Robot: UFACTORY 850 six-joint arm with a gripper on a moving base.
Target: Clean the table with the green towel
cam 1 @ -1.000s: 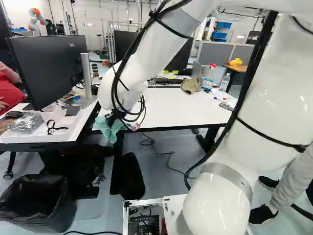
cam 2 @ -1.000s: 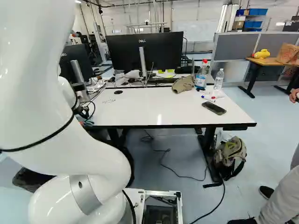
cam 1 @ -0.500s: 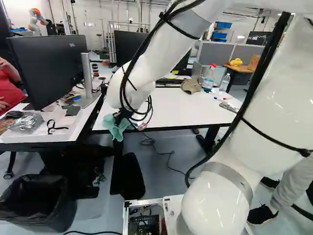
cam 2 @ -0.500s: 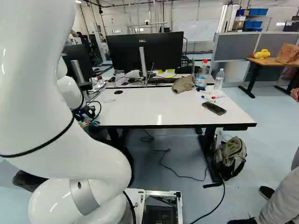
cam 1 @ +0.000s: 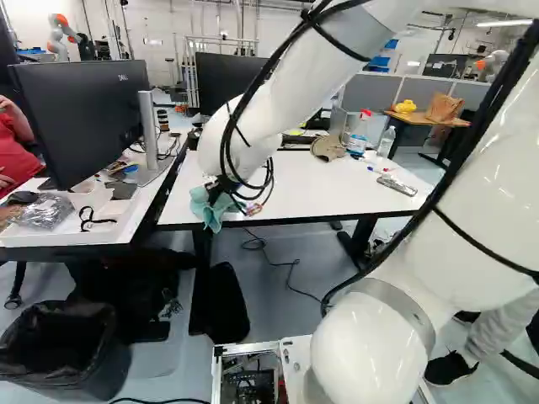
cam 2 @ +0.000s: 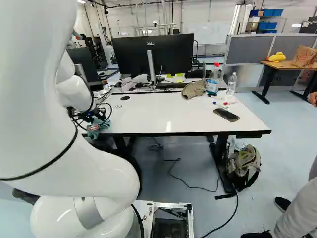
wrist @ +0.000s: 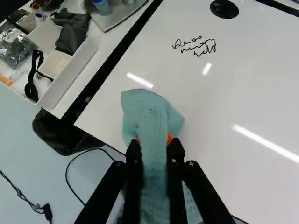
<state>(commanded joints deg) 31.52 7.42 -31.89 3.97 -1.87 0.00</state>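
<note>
The claw [cam 1: 224, 183] is closed on the green towel [wrist: 149, 114], its two fingers a little way apart with the bunched cloth squeezed between the orange pads; one fold sticks out ahead of the fingertips and the rest hangs down between and below the fingers. Claw and towel are at the near left corner of the white table [cam 2: 168, 118], and I cannot tell whether the cloth touches the top. Ahead of the claw, the table bears a few short lines of black writing [wrist: 194, 46], apart from the towel, with a round black disc [wrist: 224, 8] just past them. To the left of the claw, across a dark gap, a second table holds a white tray [wrist: 83, 65] with a dark cloth [wrist: 72, 30], a black strap [wrist: 32, 79] and a shiny bag [wrist: 15, 49] in it. Well to the right of the claw and farther ahead, at the far side of the white table, are a crumpled tan cap [cam 2: 193, 89], a bottle with a red top [cam 2: 213, 85] and a clear water bottle [cam 2: 232, 83]. Nearer than those, also well right of the claw, a dark phone [cam 2: 226, 115] lies flat beside some pens [cam 2: 219, 104]. Lower down, right of the claw, a backpack [cam 2: 245, 166] rests on the floor by the table leg.
</note>
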